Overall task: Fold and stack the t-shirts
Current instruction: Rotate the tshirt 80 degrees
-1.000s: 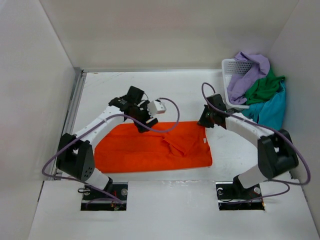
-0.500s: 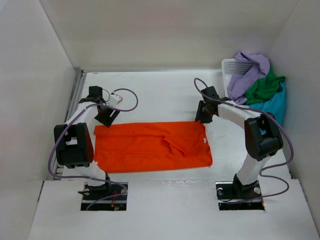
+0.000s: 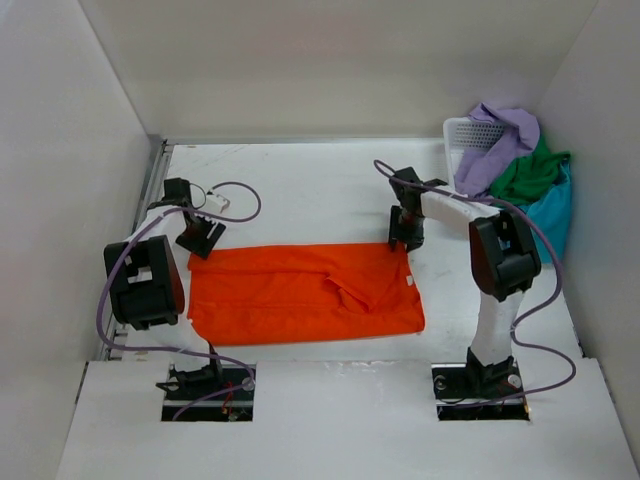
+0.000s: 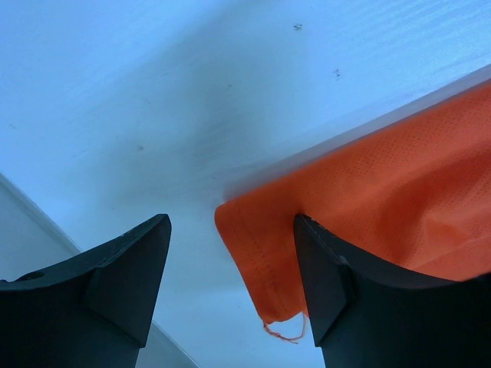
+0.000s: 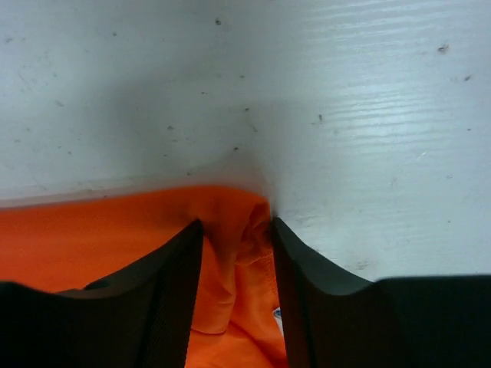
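Left tool first: its fingers are spread wide. The corner of the orange shirt lies in the gap, tucked against one finger and clear of the other, with a loose thread hanging off the hem. Nothing is pinched there, and bare counter shows beyond it.

Right tool: the fingers sit partway apart with a bunched ridge of the orange shirt between them, cloth touching both inner faces. Honestly can't tell if it's clamped or just loose in there.

From above, the left tool is on the shirt's far left corner and the right tool is on its far right corner. The orange shirt spreads flat from both of them back toward the arm bases, with a wrinkle closer to the right tool.

Past the right tool, off to its right and further back on the counter, is the white basket. The lavender shirt, green shirt and teal shirt are heaped over it.
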`<state>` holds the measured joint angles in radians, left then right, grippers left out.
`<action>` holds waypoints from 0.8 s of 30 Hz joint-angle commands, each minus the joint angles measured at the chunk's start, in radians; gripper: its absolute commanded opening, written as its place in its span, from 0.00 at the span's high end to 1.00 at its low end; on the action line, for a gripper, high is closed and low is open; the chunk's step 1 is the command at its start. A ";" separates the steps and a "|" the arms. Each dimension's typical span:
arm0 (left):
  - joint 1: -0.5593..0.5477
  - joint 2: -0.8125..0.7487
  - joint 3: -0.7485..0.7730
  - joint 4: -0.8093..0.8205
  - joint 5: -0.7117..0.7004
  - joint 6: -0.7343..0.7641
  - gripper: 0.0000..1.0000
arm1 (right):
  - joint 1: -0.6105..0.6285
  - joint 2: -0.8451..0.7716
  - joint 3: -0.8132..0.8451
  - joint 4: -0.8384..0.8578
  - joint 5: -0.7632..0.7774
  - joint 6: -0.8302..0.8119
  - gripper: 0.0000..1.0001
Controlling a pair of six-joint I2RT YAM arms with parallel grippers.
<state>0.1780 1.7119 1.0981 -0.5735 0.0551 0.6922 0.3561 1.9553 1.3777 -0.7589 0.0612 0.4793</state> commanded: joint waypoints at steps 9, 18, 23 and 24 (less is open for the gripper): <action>0.021 -0.047 -0.052 0.032 -0.009 -0.016 0.36 | 0.011 0.093 0.148 -0.137 -0.049 -0.034 1.00; 0.064 -0.069 -0.021 -0.015 -0.028 -0.074 0.35 | -0.009 0.439 0.829 -0.244 0.015 -0.103 1.00; 0.047 -0.083 0.008 -0.058 -0.015 -0.120 0.34 | -0.010 0.713 1.393 -0.247 0.017 -0.120 0.62; 0.035 -0.078 0.014 -0.066 -0.015 -0.129 0.34 | -0.010 0.724 1.432 -0.231 0.011 -0.117 0.54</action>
<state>0.2340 1.6852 1.0641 -0.6056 0.0292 0.6136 0.3531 2.6186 2.6030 -0.9951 0.0570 0.3790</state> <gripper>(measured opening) 0.655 0.379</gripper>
